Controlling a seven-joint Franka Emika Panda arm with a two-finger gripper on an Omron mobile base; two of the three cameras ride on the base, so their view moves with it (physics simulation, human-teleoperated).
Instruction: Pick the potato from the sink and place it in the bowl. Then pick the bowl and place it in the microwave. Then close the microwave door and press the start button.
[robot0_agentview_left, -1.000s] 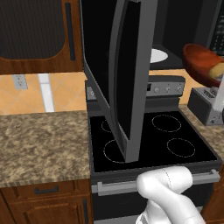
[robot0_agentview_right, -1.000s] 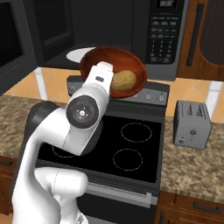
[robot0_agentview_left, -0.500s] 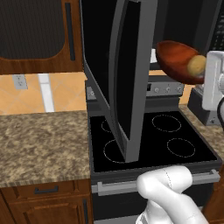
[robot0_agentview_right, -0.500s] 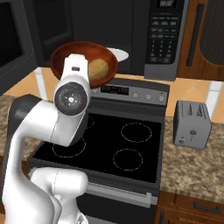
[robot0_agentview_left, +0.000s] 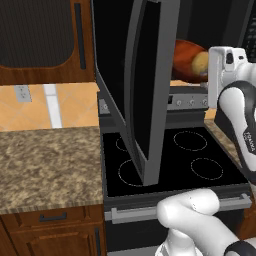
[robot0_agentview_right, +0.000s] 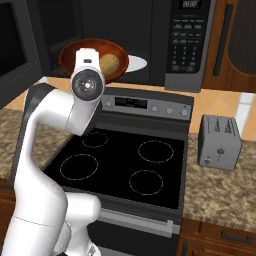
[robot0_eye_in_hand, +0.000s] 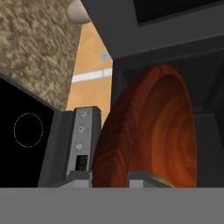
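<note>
potato (robot0_agentview_right: 109, 63) in gripped bowl (robot0_agentview_right: 115, 55), at open microwave (robot0_agentview_right: 150, 30)

The gripper (robot0_eye_in_hand: 109, 175) holds the bowl (robot0_agentview_right: 92, 60) by its rim at the mouth of the microwave (robot0_agentview_right: 150, 35); ahead of it the dark cavity lies open, with only a white turntable plate (robot0_agentview_right: 135, 62) on its floor beyond the bowl; the cavity's grey frame edge (robot0_eye_in_hand: 131, 39) runs close beside the bowl's rim, leaving little room there; the microwave door (robot0_agentview_left: 145, 95) stands swung wide on the far side of the bowl, walling off that flank; the control strip (robot0_agentview_right: 187, 40) bounds the opening on the other side; below the gripper the stove (robot0_agentview_right: 125, 170) top is bare and flat, with a toaster (robot0_agentview_right: 218, 142) well apart on the counter.
</note>
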